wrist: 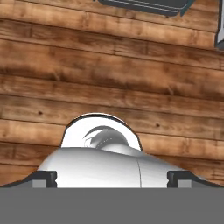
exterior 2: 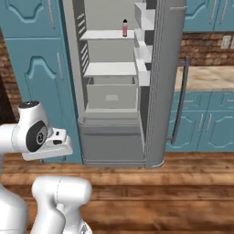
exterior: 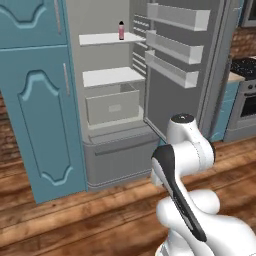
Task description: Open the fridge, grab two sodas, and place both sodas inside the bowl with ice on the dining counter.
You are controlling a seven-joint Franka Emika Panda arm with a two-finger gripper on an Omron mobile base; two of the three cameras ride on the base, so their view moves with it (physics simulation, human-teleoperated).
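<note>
The grey fridge stands open, its door swung out to the right with white racks on its inner side. A pink soda with a dark cap stands on the top white shelf. The dark reddish-brown soda, the bowl with ice and the dining counter are out of view. My arm is folded back low in front of the fridge. In the hand view my gripper points down at the wooden floor, open, its fingertips wide apart and holding nothing.
Tall teal cabinets flank the fridge on the left. The open door with its long handle juts toward me. A beige countertop over teal cabinets and a stove lie to the right.
</note>
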